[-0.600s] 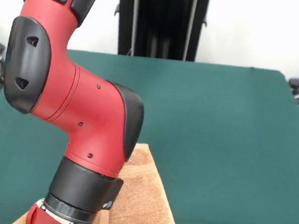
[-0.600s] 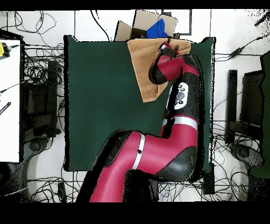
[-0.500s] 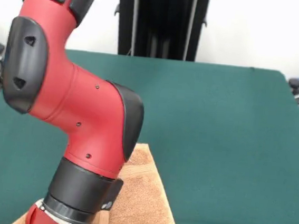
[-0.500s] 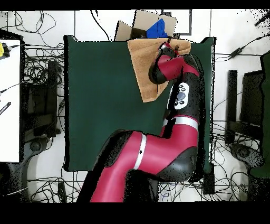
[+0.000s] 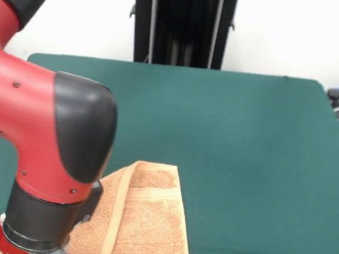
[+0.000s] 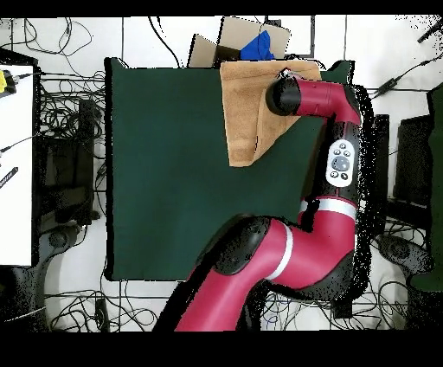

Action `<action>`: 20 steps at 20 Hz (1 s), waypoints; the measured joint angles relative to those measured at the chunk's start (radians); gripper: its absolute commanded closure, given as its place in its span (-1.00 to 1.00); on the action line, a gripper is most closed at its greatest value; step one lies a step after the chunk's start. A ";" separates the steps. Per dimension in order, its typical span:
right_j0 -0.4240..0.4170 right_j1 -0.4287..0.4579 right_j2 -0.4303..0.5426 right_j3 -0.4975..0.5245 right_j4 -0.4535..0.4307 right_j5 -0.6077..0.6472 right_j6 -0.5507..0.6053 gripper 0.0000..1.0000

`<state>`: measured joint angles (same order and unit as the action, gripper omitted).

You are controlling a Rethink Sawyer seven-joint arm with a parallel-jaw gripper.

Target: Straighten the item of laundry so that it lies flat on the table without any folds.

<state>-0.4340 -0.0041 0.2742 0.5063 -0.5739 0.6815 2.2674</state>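
Note:
The item of laundry (image 6: 251, 108), an orange-tan towel, lies at the top edge of the table (image 6: 164, 173) in the overhead view. It is wide at the table edge and tapers to a corner toward the middle. In the front view the towel (image 5: 148, 221) sits at the bottom centre, with a border band running lengthwise along a raised fold. The arm's black wrist end (image 6: 279, 93) rests over the towel's right part. The same wrist (image 5: 40, 222) covers the towel's left side in the front view. The gripper is mostly hidden under the wrist in the overhead view.
A cardboard box (image 6: 247, 36) holding something blue stands just beyond the table edge by the towel. Cables lie on the floor all around, and a white tabletop (image 6: 16, 156) is at the left. The red arm (image 6: 342, 156) runs along the table's right side.
The arm has swung outward toward the table's side, its wrist shifting slightly. The towel has shifted a little along the table edge, and a banded fold now shows in the front view.

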 measured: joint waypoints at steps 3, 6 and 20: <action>-0.010 -0.001 -0.001 0.007 0.040 0.012 -0.090 -1.00; -0.014 -0.007 -0.004 0.029 0.076 0.009 -0.118 -1.00; -0.033 -0.060 -0.024 0.179 0.243 -0.021 -0.118 -1.00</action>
<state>-0.4671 -0.0643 0.2507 0.6852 -0.3312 0.6607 2.1494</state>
